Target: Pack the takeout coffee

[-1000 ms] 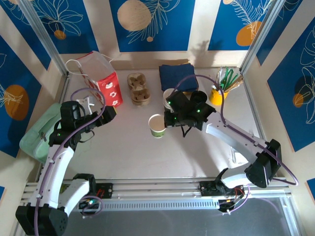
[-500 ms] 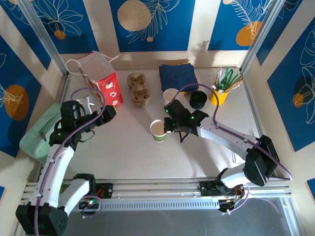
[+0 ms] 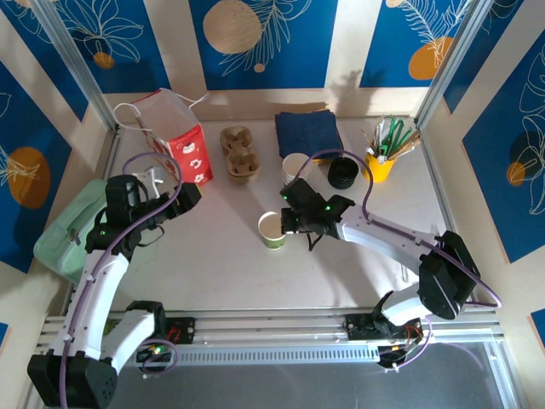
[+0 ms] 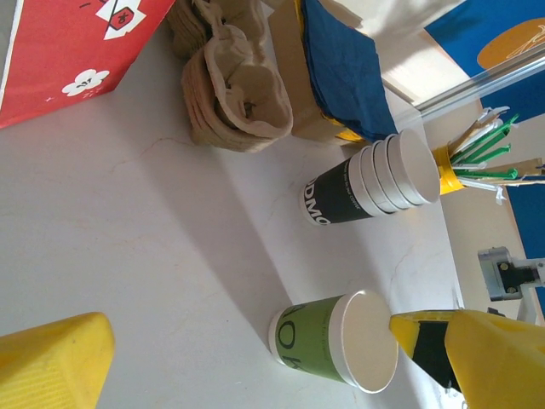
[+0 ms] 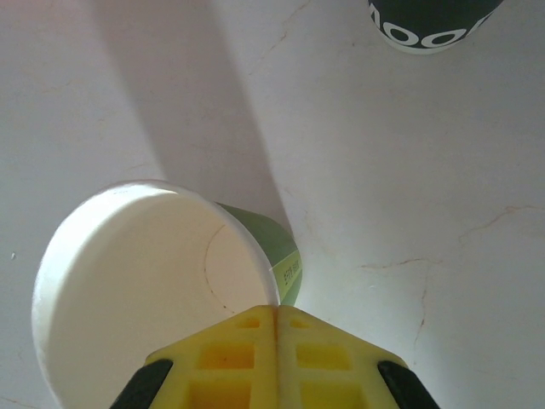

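Observation:
The takeout coffee is a green paper cup (image 3: 272, 228) with a white rim and white inside. It stands upright near the table's middle, with its base on the white top. My right gripper (image 3: 286, 223) is shut on the cup's right rim. In the right wrist view the closed yellow fingers (image 5: 277, 311) pinch the wall of the cup (image 5: 128, 281). My left gripper (image 3: 183, 196) hangs open well to the cup's left and holds nothing. In its wrist view the cup (image 4: 336, 341) lies ahead between its spread fingers (image 4: 51, 362).
A stack of dark paper cups (image 3: 294, 166) stands just behind the green cup. Black lids (image 3: 343, 172) and a yellow cup of stirrers (image 3: 379, 162) lie to its right. At the back are blue napkins (image 3: 306, 132), a cardboard carrier (image 3: 239, 153) and a red bag (image 3: 183, 141).
My right arm has come lower, bringing the green cup down with it. The left arm has stayed still.

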{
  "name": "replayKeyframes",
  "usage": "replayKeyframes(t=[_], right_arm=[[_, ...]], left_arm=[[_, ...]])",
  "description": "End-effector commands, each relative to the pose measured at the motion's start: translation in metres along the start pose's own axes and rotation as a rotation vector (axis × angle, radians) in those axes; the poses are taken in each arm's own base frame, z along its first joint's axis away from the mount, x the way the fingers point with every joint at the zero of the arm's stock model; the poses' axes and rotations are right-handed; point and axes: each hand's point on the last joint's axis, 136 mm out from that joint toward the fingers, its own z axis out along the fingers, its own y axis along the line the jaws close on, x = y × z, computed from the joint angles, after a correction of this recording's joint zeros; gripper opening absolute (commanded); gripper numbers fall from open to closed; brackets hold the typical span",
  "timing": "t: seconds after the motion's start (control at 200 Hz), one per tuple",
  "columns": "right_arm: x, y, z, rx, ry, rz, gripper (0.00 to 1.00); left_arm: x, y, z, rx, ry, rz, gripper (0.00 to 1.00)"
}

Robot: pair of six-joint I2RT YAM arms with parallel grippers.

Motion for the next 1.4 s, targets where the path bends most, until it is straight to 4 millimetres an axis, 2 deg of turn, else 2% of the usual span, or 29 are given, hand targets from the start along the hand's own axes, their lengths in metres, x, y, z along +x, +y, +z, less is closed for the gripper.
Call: replayKeyframes(t=[0.0, 0.19, 0.33, 0.375, 0.555, 0.705, 0.82, 0.895, 0.98, 1.045, 1.145, 1.251, 1.396], right_arm=[[0.004, -0.001, 0.004, 0.013, 0.001, 0.007, 0.01], [0.007, -0.004, 0.008, 0.031, 0.017, 0.014, 0.08], [0.005, -0.002, 0.002, 0.021, 0.008, 0.017, 0.24], [0.001, 0.000, -0.004, 0.014, 0.000, 0.018, 0.31], [-0.018, 0.006, -0.033, -0.011, -0.058, 0.015, 0.46], [-0.033, 0.003, -0.060, -0.030, -0.111, 0.023, 0.49], [-0.045, -0.006, -0.080, -0.028, -0.166, 0.033, 0.53], [-0.054, -0.021, -0.091, -0.019, -0.208, 0.062, 0.54], [-0.063, -0.046, -0.095, 0.009, -0.240, 0.123, 0.55], [-0.072, -0.070, -0.097, 0.043, -0.256, 0.181, 0.55], [-0.084, -0.108, -0.097, 0.124, -0.290, 0.279, 0.62], [-0.090, -0.146, -0.090, 0.213, -0.313, 0.393, 0.65], [-0.097, -0.181, -0.073, 0.278, -0.301, 0.504, 0.67]], left_arm=[[0.003, -0.003, 0.002, 0.023, 0.010, 0.002, 0.99], [0.004, -0.005, 0.002, 0.034, 0.013, -0.002, 1.00], [0.003, -0.007, 0.002, 0.044, 0.013, -0.002, 0.99], [0.002, -0.008, 0.002, 0.045, 0.013, -0.002, 0.99], [0.001, -0.009, -0.001, 0.039, 0.009, 0.000, 1.00], [0.001, -0.011, -0.004, 0.041, 0.004, 0.003, 0.99], [0.001, -0.010, -0.004, 0.038, 0.001, 0.008, 0.99], [0.001, -0.010, -0.004, 0.037, 0.003, 0.005, 0.99], [0.002, -0.010, -0.004, 0.040, 0.001, 0.007, 0.99], [0.002, -0.009, -0.004, 0.041, -0.003, 0.003, 0.99], [0.002, -0.007, -0.002, 0.040, -0.016, -0.012, 0.99], [0.000, -0.008, 0.001, 0.060, -0.021, -0.025, 0.99], [-0.002, -0.010, 0.002, 0.073, -0.023, -0.029, 0.99]])
